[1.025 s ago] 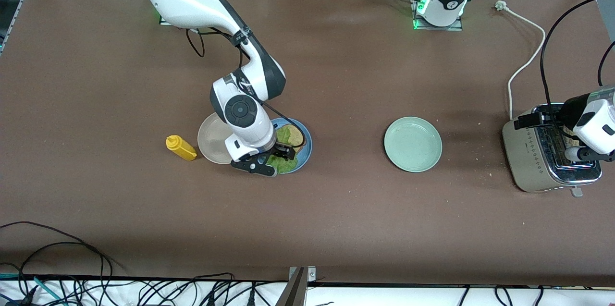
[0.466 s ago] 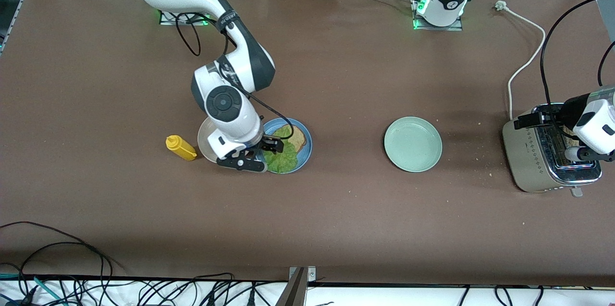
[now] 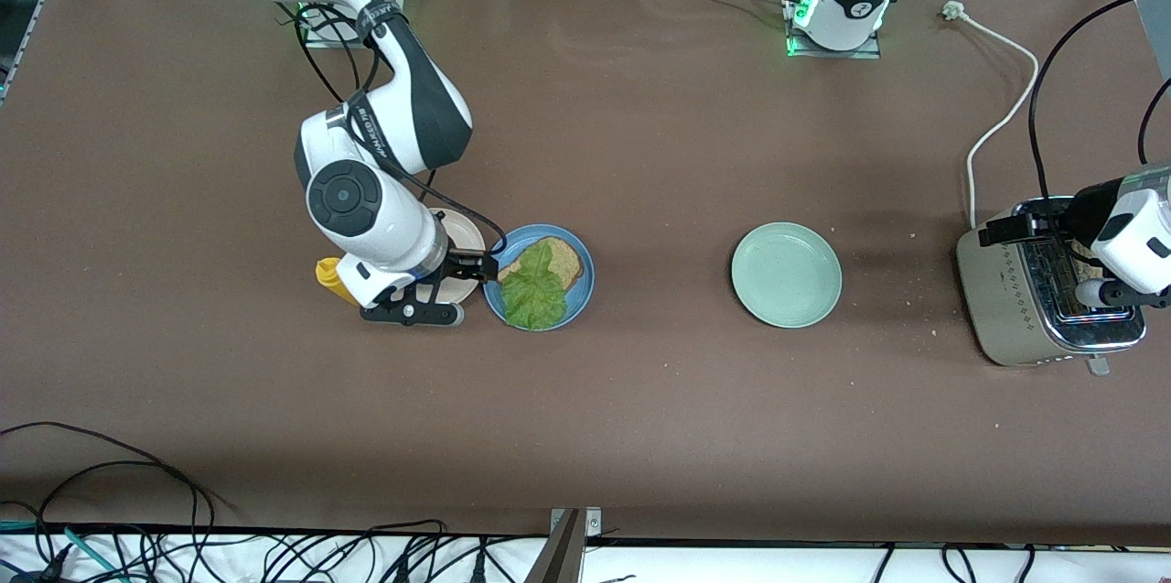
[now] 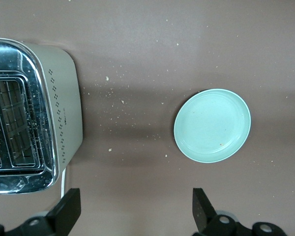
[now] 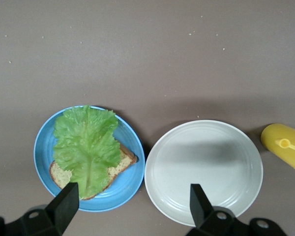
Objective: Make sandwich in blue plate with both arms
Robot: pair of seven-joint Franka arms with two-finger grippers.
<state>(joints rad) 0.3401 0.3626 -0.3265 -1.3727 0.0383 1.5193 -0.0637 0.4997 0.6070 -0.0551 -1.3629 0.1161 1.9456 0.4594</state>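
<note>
**Lettuce is on, top slice isn't**

So the blue plate (image 3: pixel 584 276) is sitting on the bench (image 3: pixel 640 153) with 1 bread slice (image 3: pixel 564 259) and a lettuce leaf (image 3: pixel 533 288) lying on it. The right end effector (image 3: pixel 455 292) is hanging over the beige plate (image 5: pixel 206 172) beside it, fingers spread wide, gripping nothing. The left end effector (image 4: pixel 135 211) is hovering wide and empty above the toaster (image 3: pixel 1029 299).

Count: 3 plates – blue plate (image 3: pixel 583 288), beige plate (image 3: pixel 465 233), mint-green plate (image 3: pixel 786 275). 1 bread slice (image 3: pixel 560 259) on the blue, 1 lettuce leaf (image 3: pixel 532 290) on it. 1 yellow mustard bottle (image 3: pixel 327 277), 1 toaster (image 3: pixel 1011 295), 2 arms.
</note>
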